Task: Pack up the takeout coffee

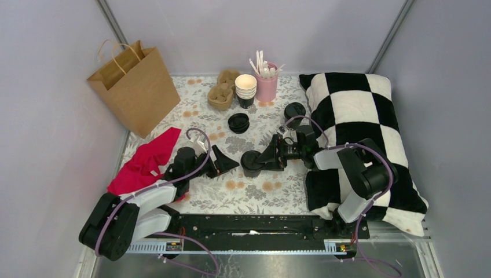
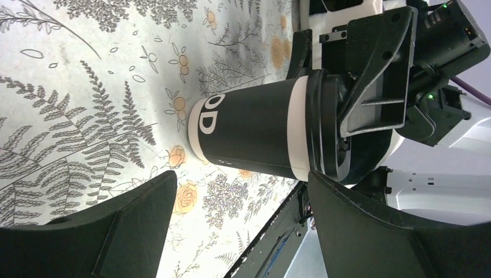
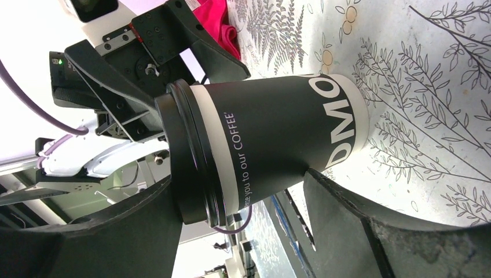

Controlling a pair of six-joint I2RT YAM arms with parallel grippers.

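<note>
The takeout coffee (image 1: 252, 162) is a black paper cup with white bands and a black lid, standing on the flowered table cover between the two arms. My right gripper (image 1: 263, 157) is turned on its side. One finger lies against the lid's edge (image 3: 173, 191) and the other presses the cup's lower wall (image 3: 324, 191), so the cup (image 3: 278, 133) sits pinched and slightly tilted. My left gripper (image 1: 231, 164) stands open just left of the cup (image 2: 255, 130), its fingers (image 2: 133, 220) apart and touching nothing.
A brown paper bag (image 1: 136, 87) stands at the back left, with a red cloth (image 1: 147, 159) beside my left arm. A cup carrier (image 1: 223, 90), a cup stack (image 1: 245, 90), a pink holder (image 1: 266, 87) and loose lids (image 1: 238, 123) sit behind. A checkered pillow (image 1: 359, 116) fills the right.
</note>
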